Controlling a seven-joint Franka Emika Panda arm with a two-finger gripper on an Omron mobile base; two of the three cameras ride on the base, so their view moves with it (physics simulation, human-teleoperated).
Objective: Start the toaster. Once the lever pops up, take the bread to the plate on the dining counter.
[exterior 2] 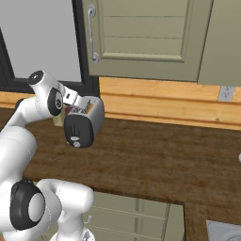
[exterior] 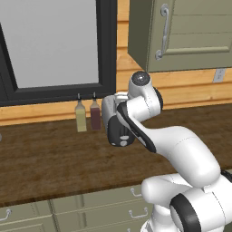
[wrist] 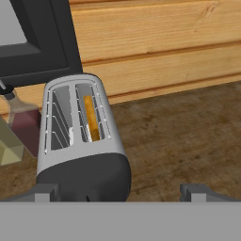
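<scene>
Gripper (wrist: 120, 192) was seen fully open, nothing held, poised above the toaster (wrist: 80, 141) near its black end panel. The bread (wrist: 91, 117) was seated in the right-hand slot; toaster stood on the worktop (exterior 2: 155, 160) beside two bottles (exterior: 88, 115). Lever best approached squarely, one fingertip pressed straight down the panel until latched.

Toaster (wrist: 80, 141) sits on the worktop (wrist: 188, 136) by the back wall, bread (wrist: 91, 117) down in its right slot. Two bottles (exterior: 88, 115) stand just left of it, under the window (exterior: 54, 45).
</scene>
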